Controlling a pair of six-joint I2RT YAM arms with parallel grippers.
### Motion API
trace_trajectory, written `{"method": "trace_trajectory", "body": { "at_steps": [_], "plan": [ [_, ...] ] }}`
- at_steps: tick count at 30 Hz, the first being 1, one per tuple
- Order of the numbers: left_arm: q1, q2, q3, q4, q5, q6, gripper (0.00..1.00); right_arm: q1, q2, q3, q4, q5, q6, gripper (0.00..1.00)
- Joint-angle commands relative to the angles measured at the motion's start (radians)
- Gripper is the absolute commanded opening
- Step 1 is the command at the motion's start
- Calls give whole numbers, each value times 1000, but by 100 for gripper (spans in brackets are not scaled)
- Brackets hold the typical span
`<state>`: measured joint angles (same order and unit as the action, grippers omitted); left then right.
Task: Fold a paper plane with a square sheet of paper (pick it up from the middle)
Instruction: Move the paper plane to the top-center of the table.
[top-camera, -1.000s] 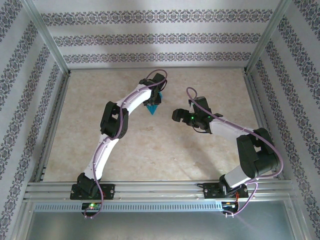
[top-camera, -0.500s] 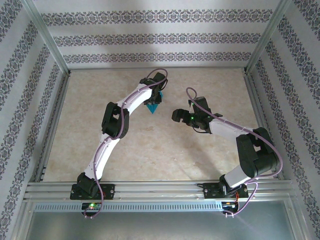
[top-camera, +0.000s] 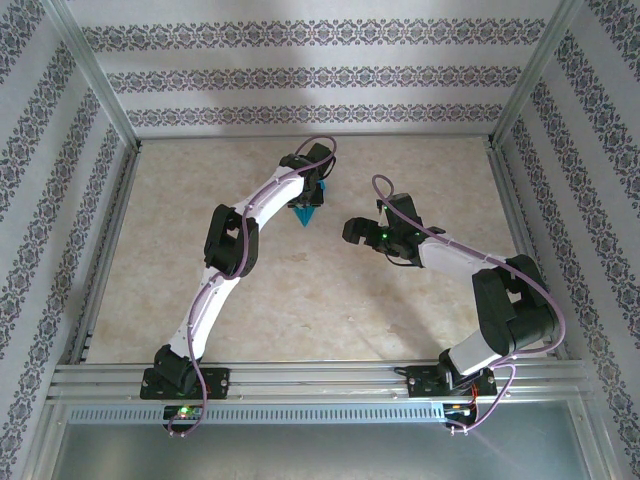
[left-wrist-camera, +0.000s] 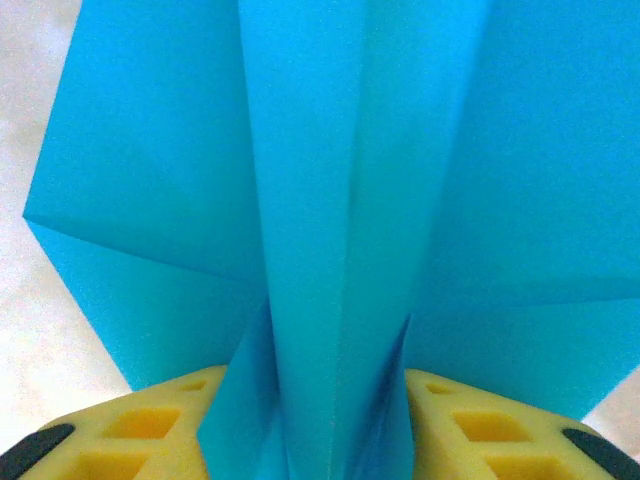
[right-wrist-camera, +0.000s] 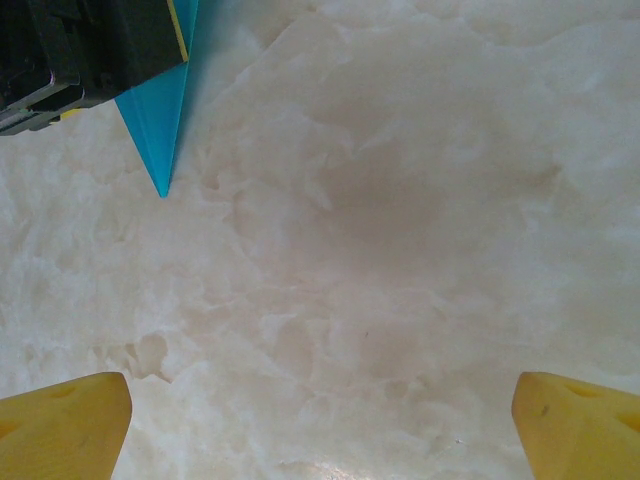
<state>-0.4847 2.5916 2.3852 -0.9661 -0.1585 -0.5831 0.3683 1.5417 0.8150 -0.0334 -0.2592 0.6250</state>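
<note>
Marbled tabletop (top-camera: 300, 300), sharply creased teal paper plane (left-wrist-camera: 330, 250)

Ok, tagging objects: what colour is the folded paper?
The paper plane is teal-blue; left wrist view shows it best.

From my remote station: the pale marble-patterned table (top-camera: 330, 320), walled by wallpaper (top-camera: 320, 78) with what look like floral bands, an aluminium rail (top-camera: 320, 375) running along its near edge.

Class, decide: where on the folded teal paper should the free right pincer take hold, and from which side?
Probably the pointed end of the folded paper, approached from the open right pincer's own side. The left pincer clamps the centre ridge, so that tip sticks out free.
</note>
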Motion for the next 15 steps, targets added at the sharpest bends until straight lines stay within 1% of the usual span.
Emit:
{"method": "trace_trajectory", "body": {
  "at_steps": [1, 6, 10, 13, 15],
  "plan": [
    [-2, 26, 27, -51, -3, 17, 45, -11, -17, -8, 13, 3, -2, 98],
    [-2, 38, 27, -54, 7, 16, 45, -12, -15, -6, 12, 3, -1, 98],
    [-2, 34, 66, -77, 11, 17, 45, -14, -20, -2, 10, 5, 1, 98],
    [-2, 11, 115, -102, 14, 22, 46, -15, -25, 4, 7, 6, 1, 98],
    [-2, -28, 115, -100, 13, 23, 47, -15, -28, 8, 4, 9, 1, 98]
  ]
}}
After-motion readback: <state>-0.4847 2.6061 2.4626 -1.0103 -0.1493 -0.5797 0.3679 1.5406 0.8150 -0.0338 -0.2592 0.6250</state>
